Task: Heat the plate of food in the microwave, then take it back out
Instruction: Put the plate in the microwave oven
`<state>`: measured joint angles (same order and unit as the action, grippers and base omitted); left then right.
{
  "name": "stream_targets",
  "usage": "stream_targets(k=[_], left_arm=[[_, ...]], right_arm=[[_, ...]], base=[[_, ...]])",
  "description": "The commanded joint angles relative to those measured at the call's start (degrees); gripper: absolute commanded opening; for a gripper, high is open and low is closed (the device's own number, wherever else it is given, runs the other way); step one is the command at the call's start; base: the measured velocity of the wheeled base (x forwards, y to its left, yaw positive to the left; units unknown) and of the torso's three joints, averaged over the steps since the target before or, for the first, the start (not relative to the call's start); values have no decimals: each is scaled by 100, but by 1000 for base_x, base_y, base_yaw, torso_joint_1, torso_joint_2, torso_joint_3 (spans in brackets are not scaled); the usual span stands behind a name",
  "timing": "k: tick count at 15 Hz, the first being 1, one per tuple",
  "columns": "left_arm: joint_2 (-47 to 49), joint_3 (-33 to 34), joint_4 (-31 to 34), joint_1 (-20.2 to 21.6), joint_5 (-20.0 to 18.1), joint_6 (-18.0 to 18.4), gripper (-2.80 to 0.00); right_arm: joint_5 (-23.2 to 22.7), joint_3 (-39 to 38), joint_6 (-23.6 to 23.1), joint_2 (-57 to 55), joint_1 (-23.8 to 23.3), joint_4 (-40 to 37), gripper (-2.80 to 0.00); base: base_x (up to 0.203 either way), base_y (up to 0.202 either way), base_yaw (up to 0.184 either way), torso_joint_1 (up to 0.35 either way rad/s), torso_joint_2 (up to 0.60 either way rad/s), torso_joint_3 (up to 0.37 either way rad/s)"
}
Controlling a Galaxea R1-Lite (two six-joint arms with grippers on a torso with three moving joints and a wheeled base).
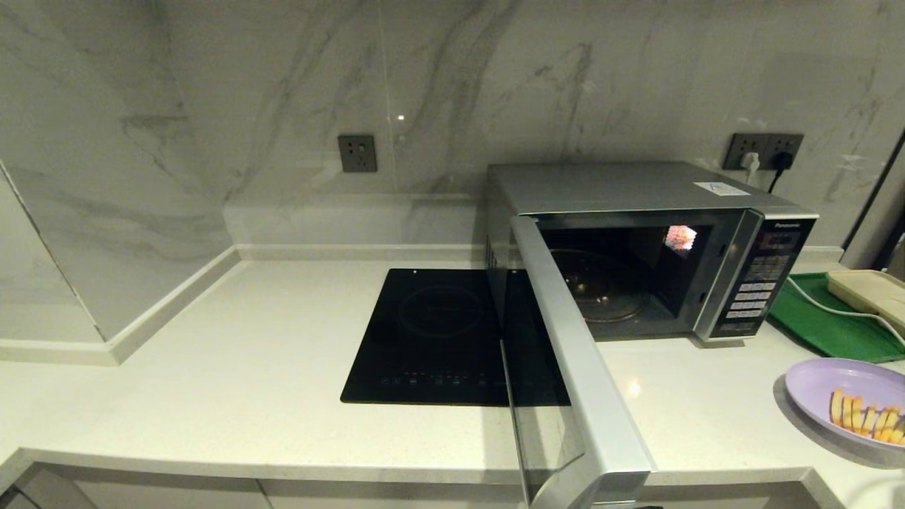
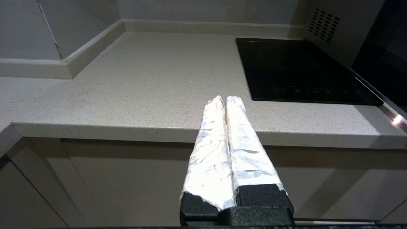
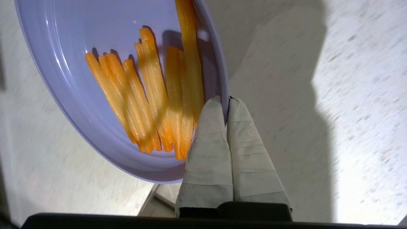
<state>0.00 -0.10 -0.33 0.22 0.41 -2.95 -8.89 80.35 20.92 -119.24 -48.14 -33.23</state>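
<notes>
Clearly pinched on the rim of the plate of food (image 3: 79,63): right gripper (image 3: 227,103), its taped fingers (image 3: 210,140) pressed together with one inside the rim beside the fry-like sticks (image 3: 152,95) and the other outside it. Seen in the head view at the far right of the countertop (image 1: 247,367), near the front edge, that same lavender plate (image 1: 820,385) cut off by the frame, with the sticks bunched toward its near right side. Lifted off the counter, not resting on it. Behind it, standing toward the back wall, the microwave (image 1: 636,187), its door (image 1: 580,367) swung wide open toward the front of the counter, cavity dark with the glass turntable (image 1: 601,286) bare. To the right of the microwave, a green tray (image 1: 813,322) carrying a cream dish (image 1: 866,290), with a white cable across it. Left of the microwave, set flush into the counter, a black cooktop (image 1: 431,339), partly behind the open door. Parked above counter height in front of the counter edge, left of the cooktop: left gripper (image 2: 225,100), foil-wrapped fingers (image 2: 210,149) closed together, holding nothing.
</notes>
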Motion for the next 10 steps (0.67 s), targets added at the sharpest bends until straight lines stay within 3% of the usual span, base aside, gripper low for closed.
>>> stream_targets(k=[1,10], left_arm=[[-7,1,-2,3,2,-4,-280],[-1,1,-2,1,2,-4,-280]], right_arm=[[-144,-327,17,472,192,-16,-280],[-722,-836,53,1344,899,-332,-280]], base=[[0,0,0,0,0,0],[0,0,0,0,0,0]])
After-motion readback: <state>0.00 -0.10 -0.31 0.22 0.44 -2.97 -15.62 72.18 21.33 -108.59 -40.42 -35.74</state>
